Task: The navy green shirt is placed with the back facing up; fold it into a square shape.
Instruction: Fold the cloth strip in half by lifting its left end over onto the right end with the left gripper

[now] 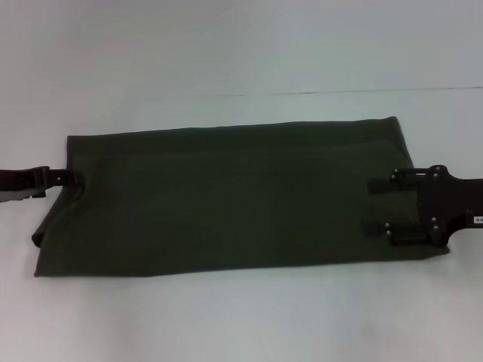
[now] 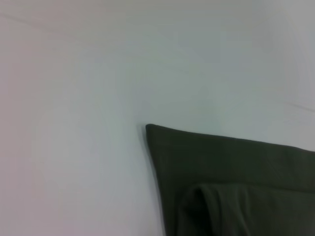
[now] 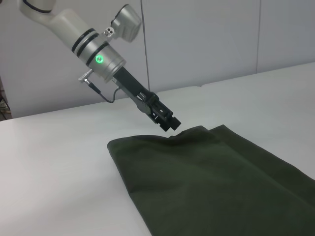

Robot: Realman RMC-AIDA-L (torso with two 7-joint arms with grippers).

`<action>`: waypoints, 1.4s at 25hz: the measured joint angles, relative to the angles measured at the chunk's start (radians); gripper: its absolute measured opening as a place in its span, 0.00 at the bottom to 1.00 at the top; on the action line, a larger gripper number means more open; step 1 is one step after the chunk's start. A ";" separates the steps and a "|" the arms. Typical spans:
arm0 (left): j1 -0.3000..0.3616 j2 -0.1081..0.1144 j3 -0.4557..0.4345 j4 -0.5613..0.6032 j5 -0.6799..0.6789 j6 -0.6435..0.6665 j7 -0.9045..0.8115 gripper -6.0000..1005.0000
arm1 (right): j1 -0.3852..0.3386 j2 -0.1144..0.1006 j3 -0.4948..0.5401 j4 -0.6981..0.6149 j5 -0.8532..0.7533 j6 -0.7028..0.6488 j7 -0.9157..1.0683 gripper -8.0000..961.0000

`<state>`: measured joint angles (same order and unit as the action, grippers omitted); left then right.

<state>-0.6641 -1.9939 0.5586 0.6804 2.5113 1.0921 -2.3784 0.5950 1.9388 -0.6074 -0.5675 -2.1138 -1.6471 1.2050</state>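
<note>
In the head view, the navy green shirt (image 1: 226, 196) lies on the white desk (image 1: 226, 324) as a long folded band, the left end effector (image 1: 75, 179) open at its left edge and the right end effector (image 1: 375, 205) spread over its right end. The left wrist view shows a shirt corner (image 2: 152, 130) with layered hems. The right wrist view shows plain, dark olive knit; unequal lift could slide the layers apart, skewing the square.

Head view looks down; both wrist views (low, oblique) share the shirt (image 1: 226, 200)
</note>
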 joint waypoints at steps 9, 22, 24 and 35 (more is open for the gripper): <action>-0.002 0.001 0.004 -0.031 0.017 -0.034 -0.001 0.88 | 0.001 0.000 -0.010 0.000 0.000 0.000 0.001 0.81; -0.005 -0.005 0.008 -0.047 0.020 -0.058 0.001 0.88 | 0.005 -0.001 -0.012 0.000 0.000 0.000 0.001 0.80; -0.005 -0.006 0.015 -0.048 0.022 -0.060 0.001 0.88 | 0.005 -0.002 -0.012 0.000 0.000 0.000 0.001 0.80; -0.017 -0.006 0.021 -0.065 0.027 -0.062 -0.002 0.88 | 0.008 -0.003 -0.012 0.000 0.000 0.000 0.004 0.80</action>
<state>-0.6808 -1.9995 0.5797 0.6156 2.5382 1.0297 -2.3807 0.6028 1.9353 -0.6198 -0.5675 -2.1138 -1.6475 1.2087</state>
